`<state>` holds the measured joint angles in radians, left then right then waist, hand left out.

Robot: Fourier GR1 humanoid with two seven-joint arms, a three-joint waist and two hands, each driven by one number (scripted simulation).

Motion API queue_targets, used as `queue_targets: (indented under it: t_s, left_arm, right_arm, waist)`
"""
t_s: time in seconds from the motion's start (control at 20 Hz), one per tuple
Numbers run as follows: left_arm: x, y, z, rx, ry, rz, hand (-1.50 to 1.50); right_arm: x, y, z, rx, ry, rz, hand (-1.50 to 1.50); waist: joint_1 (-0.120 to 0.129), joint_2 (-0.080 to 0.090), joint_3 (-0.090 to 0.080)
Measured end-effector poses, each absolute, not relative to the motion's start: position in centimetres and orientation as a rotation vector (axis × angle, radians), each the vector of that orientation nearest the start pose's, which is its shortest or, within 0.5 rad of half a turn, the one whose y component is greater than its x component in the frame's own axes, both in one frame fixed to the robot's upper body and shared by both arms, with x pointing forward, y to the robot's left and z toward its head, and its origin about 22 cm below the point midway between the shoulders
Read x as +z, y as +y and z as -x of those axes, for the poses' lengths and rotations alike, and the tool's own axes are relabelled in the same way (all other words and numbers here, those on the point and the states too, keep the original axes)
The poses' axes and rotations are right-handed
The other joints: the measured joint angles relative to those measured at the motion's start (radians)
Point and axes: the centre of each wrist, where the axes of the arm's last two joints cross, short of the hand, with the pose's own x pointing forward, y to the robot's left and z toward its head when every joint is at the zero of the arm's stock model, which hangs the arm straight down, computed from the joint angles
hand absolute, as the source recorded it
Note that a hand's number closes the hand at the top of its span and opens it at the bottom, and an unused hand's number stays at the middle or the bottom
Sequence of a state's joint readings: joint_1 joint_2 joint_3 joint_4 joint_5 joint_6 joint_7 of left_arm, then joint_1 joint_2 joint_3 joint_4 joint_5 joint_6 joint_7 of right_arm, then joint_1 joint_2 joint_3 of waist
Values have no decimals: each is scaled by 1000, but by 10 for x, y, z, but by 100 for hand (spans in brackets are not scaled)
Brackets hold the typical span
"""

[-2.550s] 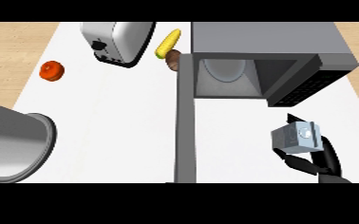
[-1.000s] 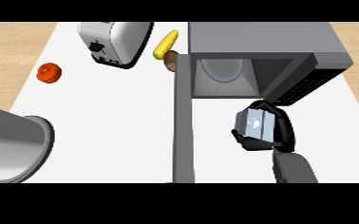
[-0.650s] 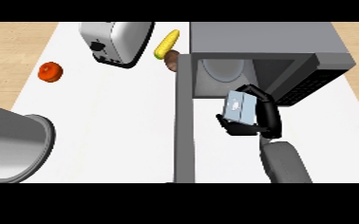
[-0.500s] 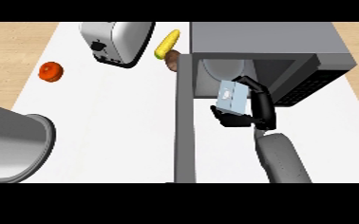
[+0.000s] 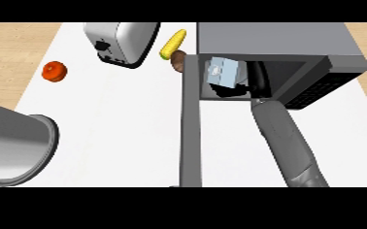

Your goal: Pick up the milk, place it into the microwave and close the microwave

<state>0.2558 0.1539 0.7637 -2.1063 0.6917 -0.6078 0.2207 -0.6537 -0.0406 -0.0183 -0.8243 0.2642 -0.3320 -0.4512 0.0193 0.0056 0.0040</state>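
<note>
**Fingers wrapped on the milk, inside the microwave's mouth**

Fingers (image 5: 259, 77) of my right hand (image 5: 247, 85) are curled round the milk (image 5: 223, 72), so the hand is clamped on the carton. I can see the black fingers on the carton's right side and more black under it. The milk is a small pale blue and white box, tilted a bit, and it sits in the dark opening of the microwave (image 5: 276, 39). I cannot tell if the carton touches the floor inside or hangs just over it.

Now I go from the left, using the microwave as my marker. Far to its left, at the lower edge of my view, I see a big shiny grey pot (image 5: 22, 148), only part of it. Higher up, also far left of the microwave, a small red tomato (image 5: 54, 71) lies on the white counter (image 5: 114, 126). Closer to the microwave stands a silver toaster (image 5: 120, 43), leaning in my view. Just beside the microwave's left top corner lies a yellow corn cob (image 5: 173, 44), and a brown round thing (image 5: 177, 62) sits right under it, touching the microwave's door edge.

The microwave door (image 5: 191, 126) is open. It runs down from the microwave's left side as a long grey strip. My grey right forearm (image 5: 287, 140) comes up from the lower edge, to the right of that door, and ends at the opening. The dark button panel (image 5: 323, 85) sits on the microwave's right side.

I cannot see my left hand at all.
</note>
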Motion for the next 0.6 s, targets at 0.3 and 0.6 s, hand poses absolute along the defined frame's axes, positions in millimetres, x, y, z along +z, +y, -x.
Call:
queue_targets:
  t_s: [0.3,0.6]
  left_arm:
    - [120,403,-108,-7,-1946,18,-150]
    - [118,403,-113,-10,-1944,47,-150]
  right_arm:
    - [14,-167,-409,377,-1908,467,150]
    - [16,-176,-422,370,-1909,565,150]
  waist:
    - [17,4,5]
    - [39,12,4]
